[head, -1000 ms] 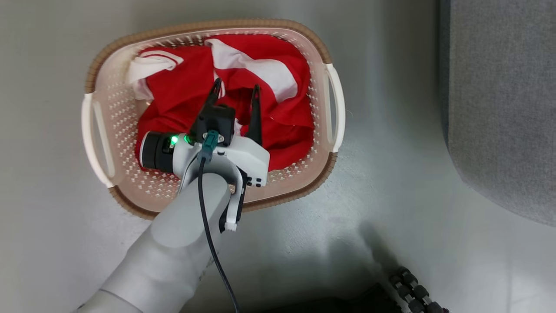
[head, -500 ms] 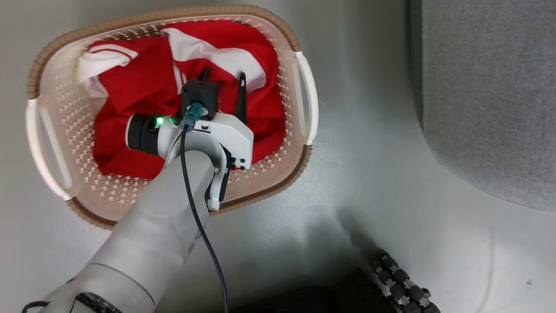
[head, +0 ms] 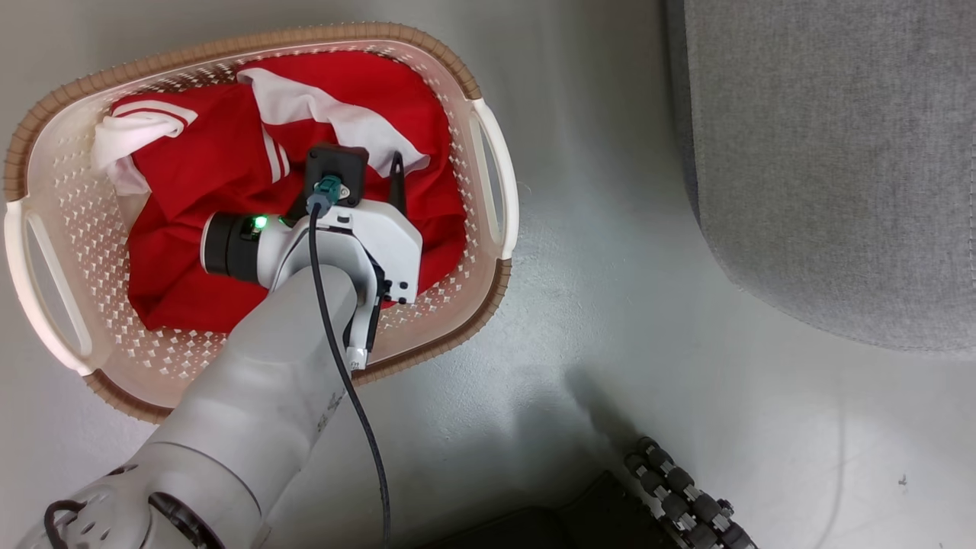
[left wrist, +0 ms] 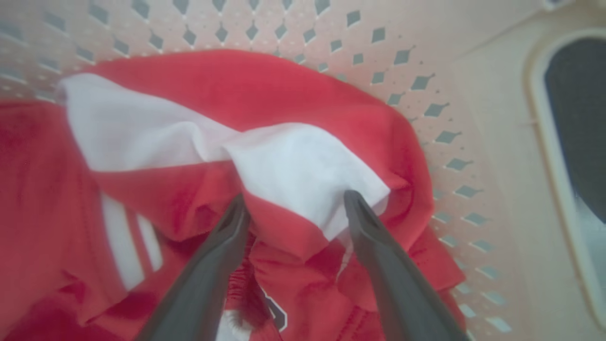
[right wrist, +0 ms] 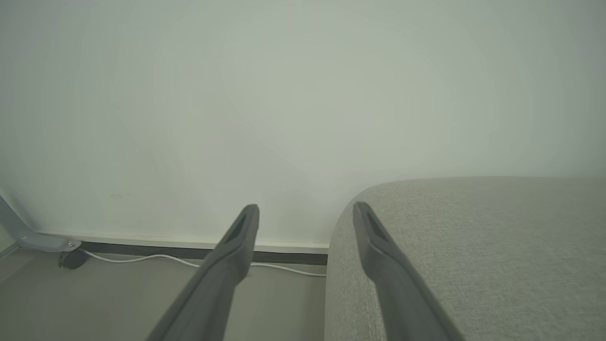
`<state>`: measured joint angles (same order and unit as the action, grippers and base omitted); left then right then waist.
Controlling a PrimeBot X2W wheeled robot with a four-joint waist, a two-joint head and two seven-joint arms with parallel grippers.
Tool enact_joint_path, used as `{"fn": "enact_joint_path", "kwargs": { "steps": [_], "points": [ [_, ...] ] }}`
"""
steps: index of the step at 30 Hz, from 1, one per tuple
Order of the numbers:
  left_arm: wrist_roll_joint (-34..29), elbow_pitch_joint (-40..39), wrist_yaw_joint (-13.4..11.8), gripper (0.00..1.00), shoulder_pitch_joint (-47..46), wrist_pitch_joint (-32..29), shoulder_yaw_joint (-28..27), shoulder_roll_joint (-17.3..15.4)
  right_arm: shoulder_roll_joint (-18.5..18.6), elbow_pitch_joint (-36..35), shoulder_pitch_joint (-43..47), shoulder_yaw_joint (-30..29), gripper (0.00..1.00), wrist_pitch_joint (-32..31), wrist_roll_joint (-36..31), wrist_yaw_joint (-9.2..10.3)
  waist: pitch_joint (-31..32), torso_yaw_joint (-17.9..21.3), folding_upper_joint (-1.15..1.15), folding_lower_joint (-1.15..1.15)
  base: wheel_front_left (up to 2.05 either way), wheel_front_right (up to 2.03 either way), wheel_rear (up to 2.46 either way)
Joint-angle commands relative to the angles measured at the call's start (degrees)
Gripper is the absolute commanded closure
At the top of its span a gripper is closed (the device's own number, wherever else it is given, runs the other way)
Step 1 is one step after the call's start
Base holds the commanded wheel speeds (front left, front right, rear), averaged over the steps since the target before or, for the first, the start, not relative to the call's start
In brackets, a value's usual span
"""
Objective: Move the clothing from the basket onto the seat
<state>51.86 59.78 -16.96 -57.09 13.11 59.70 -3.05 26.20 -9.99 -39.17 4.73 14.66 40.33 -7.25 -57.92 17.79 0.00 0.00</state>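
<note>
The left gripper, jaws spread, straddles a raised fold of the clothing directly under it, near the right-handle wall of the basket. The seat lies well right, nearer the spread, empty right gripper.

The left forearm is a smooth pale grey shell. Its wrist housing is white, with a black collar carrying a green light. A black cable ends in a teal plug. The left gripper and right gripper have long, tapering dark grey fingers.
</note>
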Motion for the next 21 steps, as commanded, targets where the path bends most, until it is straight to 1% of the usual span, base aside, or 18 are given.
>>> {"fn": "enact_joint_path", "kwargs": {
  "steps": [1, 2, 8, 12, 17, 21],
  "points": [
    [0.97, -0.38, -0.01, 0.97, 0.24, 0.27, 0.23, 0.17, 0.84, -0.68, 2.96, 0.17, 0.0, 0.34, 0.66, -0.24, 0.1, 0.09, 0.0, 0.0, 0.0, 0.0, 0.0],
    [1.74, -0.27, -0.09, 1.0, 0.1, 0.33, 0.93, 0.17, 0.77, -0.61, 2.96, 0.22, 0.0, 0.34, 0.63, -0.24, 0.19, 0.16, 0.0, 0.0, 0.0, 0.0, 0.0],
    [6.05, 0.05, -0.39, 1.0, -0.38, 1.08, 4.86, 0.17, 0.09, -0.01, 2.39, 0.21, 0.0, 0.34, 0.92, -0.24, 0.78, 0.22, 0.0, 0.0, 0.0, 0.0, 0.0],
    [7.7, -0.47, -0.77, 1.0, 0.17, 1.78, 5.94, 0.17, -0.42, 0.57, 1.87, 0.35, 0.0, 0.34, 1.03, -0.24, 1.97, -0.25, 0.0, 0.0, 0.0, 0.0, 0.0],
    [6.15, -3.94, -1.49, 1.0, 1.3, 1.86, 4.5, 0.17, 0.1, 1.29, 2.78, 0.26, 0.0, 0.34, 0.82, -0.24, 4.25, -1.92, 0.0, 0.0, 0.0, 0.0, 0.0],
    [3.62, -7.98, -2.15, 1.0, 4.48, 1.87, 2.04, 0.17, 0.78, 2.39, 4.52, -0.06, 0.0, 0.34, 0.45, -0.24, 7.24, -3.82, 0.0, 0.0, 0.0, 0.0, 0.0]
  ]
}}
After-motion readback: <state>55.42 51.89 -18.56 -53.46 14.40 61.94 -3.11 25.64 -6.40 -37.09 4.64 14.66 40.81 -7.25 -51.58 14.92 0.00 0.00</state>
